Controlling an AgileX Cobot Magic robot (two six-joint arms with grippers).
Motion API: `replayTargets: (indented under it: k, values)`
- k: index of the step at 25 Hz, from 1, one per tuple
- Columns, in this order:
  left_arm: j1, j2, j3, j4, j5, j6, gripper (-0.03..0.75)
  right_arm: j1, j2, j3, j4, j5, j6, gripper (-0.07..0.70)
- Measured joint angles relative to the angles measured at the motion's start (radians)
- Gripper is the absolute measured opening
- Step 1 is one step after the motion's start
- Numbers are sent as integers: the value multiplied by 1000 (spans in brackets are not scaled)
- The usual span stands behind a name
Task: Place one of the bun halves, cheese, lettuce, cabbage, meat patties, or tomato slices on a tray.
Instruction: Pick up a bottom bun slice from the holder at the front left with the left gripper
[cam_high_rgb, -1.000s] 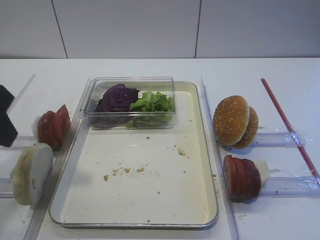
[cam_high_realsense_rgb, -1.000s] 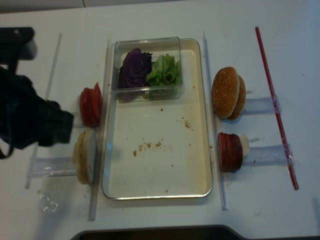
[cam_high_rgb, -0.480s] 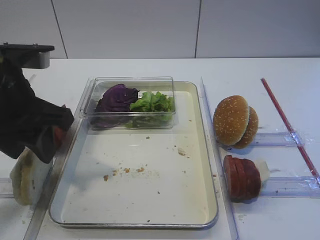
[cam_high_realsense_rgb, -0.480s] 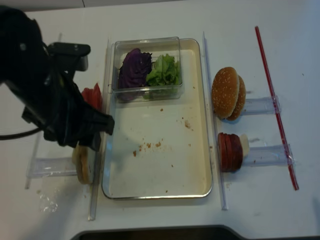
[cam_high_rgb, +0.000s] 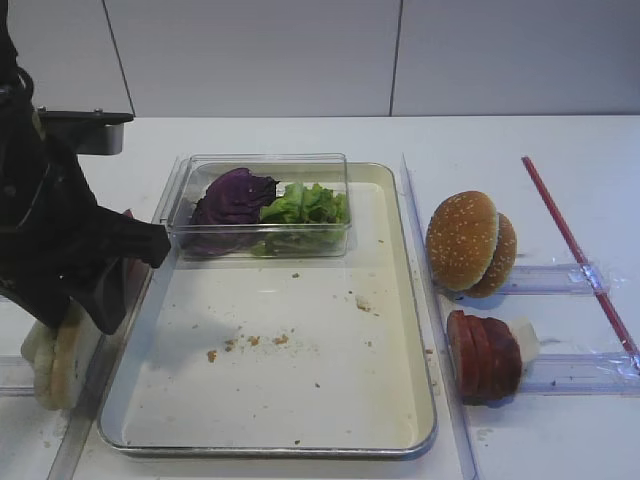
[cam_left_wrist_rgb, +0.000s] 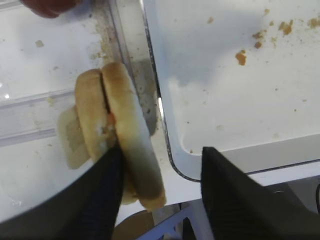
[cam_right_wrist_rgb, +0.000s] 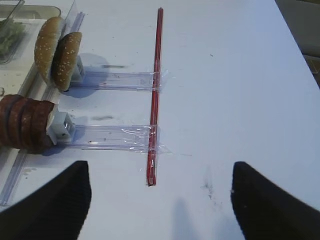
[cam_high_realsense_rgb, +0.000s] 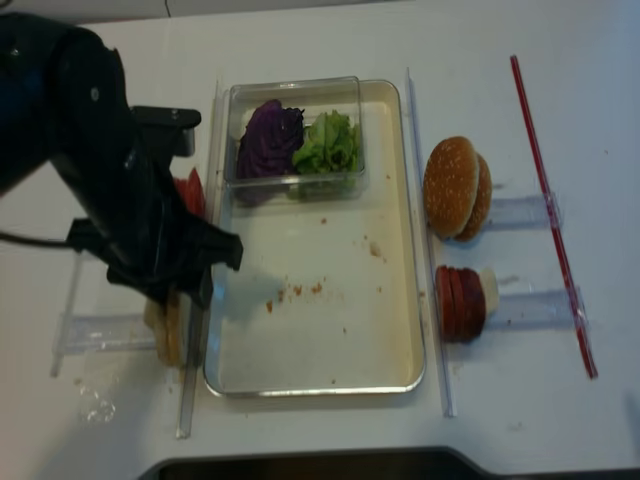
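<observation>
My left gripper (cam_left_wrist_rgb: 160, 195) is open and down over the pale bun halves (cam_left_wrist_rgb: 127, 140) beside the tray's (cam_high_rgb: 420, 400) left rim. One finger (cam_left_wrist_rgb: 100, 200) sits against the nearer bun half, the other finger (cam_left_wrist_rgb: 235, 200) hangs over the tray corner, apart from the bun. In the high view the arm covers the far end of the bun halves (cam_high_rgb: 55, 355) and most of the tomato slices (cam_high_realsense_rgb: 192, 190). Cabbage (cam_high_rgb: 235, 195) and lettuce (cam_high_rgb: 305, 205) lie in a clear box on the tray. Meat patties (cam_high_rgb: 482, 355) stand to the right. No cheese shows. My right gripper (cam_right_wrist_rgb: 160, 210) is open over bare table.
The clear box (cam_high_rgb: 260, 170) takes up the tray's far end. A sesame bun (cam_high_rgb: 470, 242) stands on edge right of the tray, in a clear plastic rail like the patties. A red strip (cam_high_rgb: 575, 250) lies taped along the far right.
The left arm has swung in from the left edge and come down over the bun halves, covering their far end and most of the tomato slices. The bun half nearer the tray has shifted a little. Nothing else has moved.
</observation>
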Motion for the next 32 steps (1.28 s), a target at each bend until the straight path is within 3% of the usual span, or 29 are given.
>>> replayTargets:
  k: [6, 26, 32]
  values:
    - [0, 13, -31, -2, 2, -2, 300, 0, 0, 0, 0, 0, -3, 585]
    - [-2, 108, -40, 39, -11, -77, 291, 0, 0, 0, 0, 0, -2, 585]
    - [-2, 108, -40, 57, -11, -97, 164, 0, 0, 0, 0, 0, -2, 585]
